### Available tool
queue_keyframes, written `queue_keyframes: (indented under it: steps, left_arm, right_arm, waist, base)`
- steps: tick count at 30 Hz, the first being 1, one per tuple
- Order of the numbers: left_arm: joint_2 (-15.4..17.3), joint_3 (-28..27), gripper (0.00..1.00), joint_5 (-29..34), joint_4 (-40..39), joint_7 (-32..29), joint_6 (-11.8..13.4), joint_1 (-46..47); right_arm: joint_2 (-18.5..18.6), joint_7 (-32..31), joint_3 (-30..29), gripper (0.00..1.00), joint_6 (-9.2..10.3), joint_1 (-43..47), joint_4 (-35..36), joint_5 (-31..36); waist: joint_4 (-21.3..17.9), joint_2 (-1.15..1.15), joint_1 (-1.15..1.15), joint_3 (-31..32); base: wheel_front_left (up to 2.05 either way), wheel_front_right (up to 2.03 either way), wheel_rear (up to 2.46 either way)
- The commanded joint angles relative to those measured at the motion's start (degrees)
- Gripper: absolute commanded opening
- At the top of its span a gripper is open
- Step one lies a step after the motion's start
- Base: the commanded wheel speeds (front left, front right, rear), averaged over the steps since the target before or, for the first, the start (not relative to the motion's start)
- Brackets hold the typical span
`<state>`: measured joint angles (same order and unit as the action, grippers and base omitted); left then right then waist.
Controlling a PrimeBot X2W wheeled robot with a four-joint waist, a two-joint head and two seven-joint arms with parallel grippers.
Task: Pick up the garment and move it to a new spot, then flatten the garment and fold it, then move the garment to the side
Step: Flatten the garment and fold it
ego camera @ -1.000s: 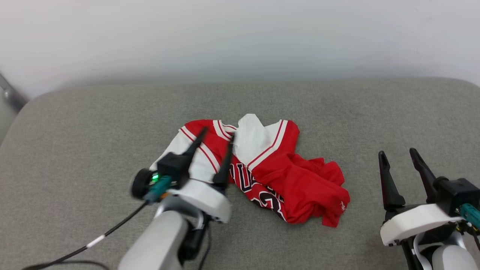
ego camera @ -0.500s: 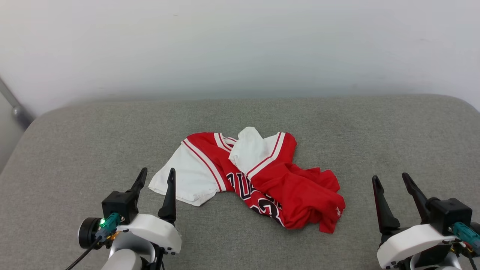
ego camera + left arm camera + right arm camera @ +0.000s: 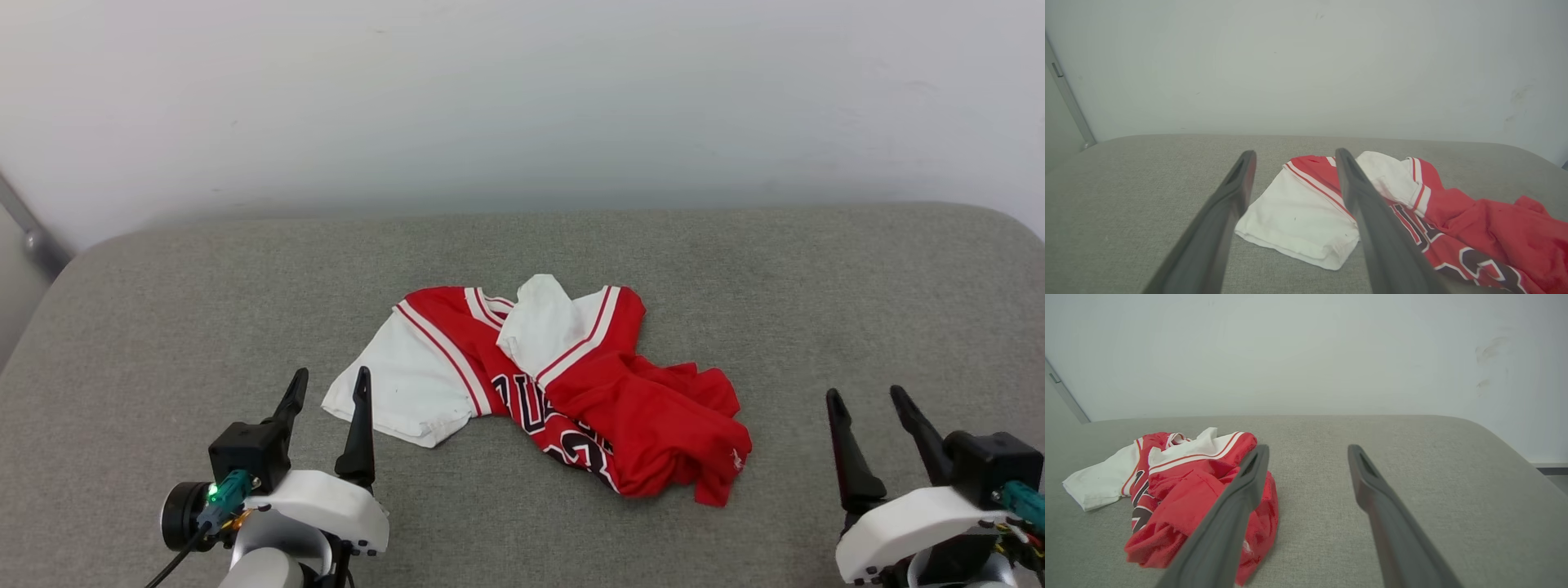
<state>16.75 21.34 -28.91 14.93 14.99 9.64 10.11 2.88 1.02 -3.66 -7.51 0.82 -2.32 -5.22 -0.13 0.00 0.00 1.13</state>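
On the grey cushion [image 3: 735, 269] the garment [image 3: 604, 392] lies crumpled, lettering [image 3: 563, 426] unreadable; left claw [image 3: 331, 374] and right claw [image 3: 864, 394] gape empty.

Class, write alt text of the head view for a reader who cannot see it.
A crumpled red garment with white sleeves lies in the middle of a grey cushion, held by nothing. The left tool and right tool, both open, rest at the lower corners, fingers pointing up; a pale wall behind.

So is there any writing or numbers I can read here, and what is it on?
"UL", as far as it shows: black letters on the garment; the rest is folded under.
Big figures below them: creased, unreadable.
Small white mark on the red cloth: too small to read.
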Motion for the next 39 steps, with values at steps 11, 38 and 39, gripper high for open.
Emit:
queue_keyframes:
  steps: [11, 38, 39]
  left_arm:
    - [-1.2, 0.6, 1.0, 1.8, -2.7, 0.2, -0.5, 2.2]
    - [-8.7, -3.1, 1.0, 8.8, -2.2, 0.3, -6.7, 6.4]
    - [-8.7, -3.3, 1.0, 8.9, -2.1, 0.3, -6.8, 6.3]
  right_arm:
    - [2.1, -18.7, 0.5, 1.0, 0.03, -10.8, -5.8, -4.0]
    - [18.4, -49.4, 33.1, 0.0, 0.04, -34.4, -14.8, -22.5]
    - [18.3, -48.6, 32.2, 0.0, 0.04, -34.2, -14.4, -22.9]
  waist:
    - [5.2, 0.0, 0.0, -4.4]
    - [11.2, 0.0, 0.0, -12.3]
    - [10.9, 0.0, 0.0, -12.0]
  base:
    - [0.0, 0.0, 0.0]
    - [0.0, 0.0, 0.0]
    - [0.0, 0.0, 0.0]
